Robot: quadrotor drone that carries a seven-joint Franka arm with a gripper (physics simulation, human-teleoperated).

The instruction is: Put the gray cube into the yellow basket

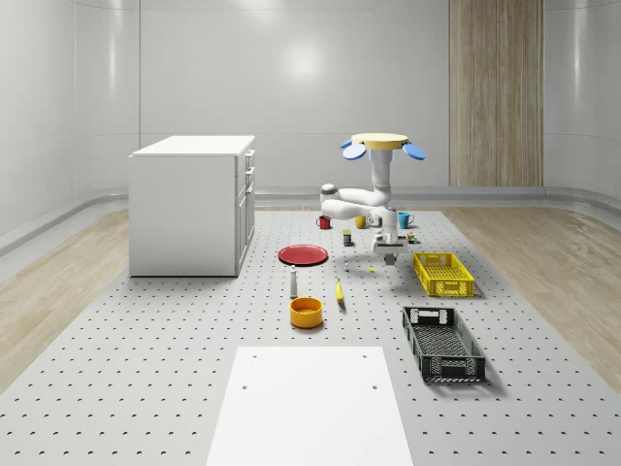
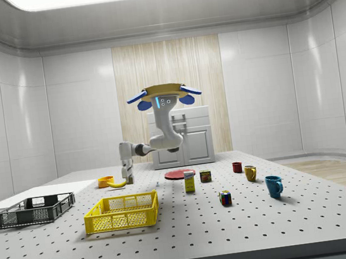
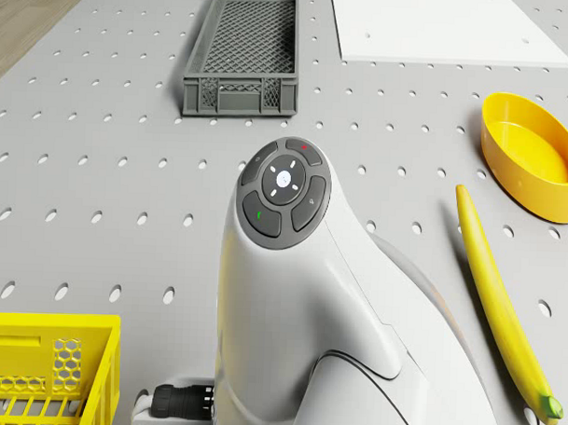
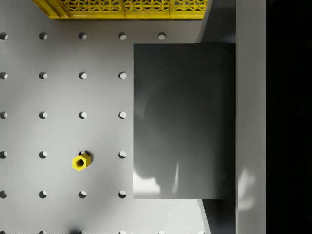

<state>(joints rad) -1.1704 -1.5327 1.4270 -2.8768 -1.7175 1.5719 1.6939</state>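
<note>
The gray cube [image 4: 183, 122] looks large and close in the wrist view, pressed against one gripper finger [image 4: 251, 117]. My gripper [image 1: 388, 256] points straight down and is shut on the cube, a little above the pegboard table. It hangs just beside the yellow basket [image 1: 419, 270], on the whole-scene view's left of it. In the side view the gripper [image 2: 128, 177] is behind the basket [image 2: 122, 220], whose wall also edges the wrist view [image 4: 122, 7] and the drone view [image 3: 51, 324]. The drone [image 1: 380, 143] hovers above the table, behind the basket.
A small yellow nut [image 4: 80, 162] lies on the table under the gripper. A banana [image 3: 500, 304], a yellow bowl [image 3: 533, 156] and a black crate [image 3: 243, 53] lie nearby. A red plate [image 1: 304, 254], several mugs and a white cabinet [image 1: 194, 204] stand farther off.
</note>
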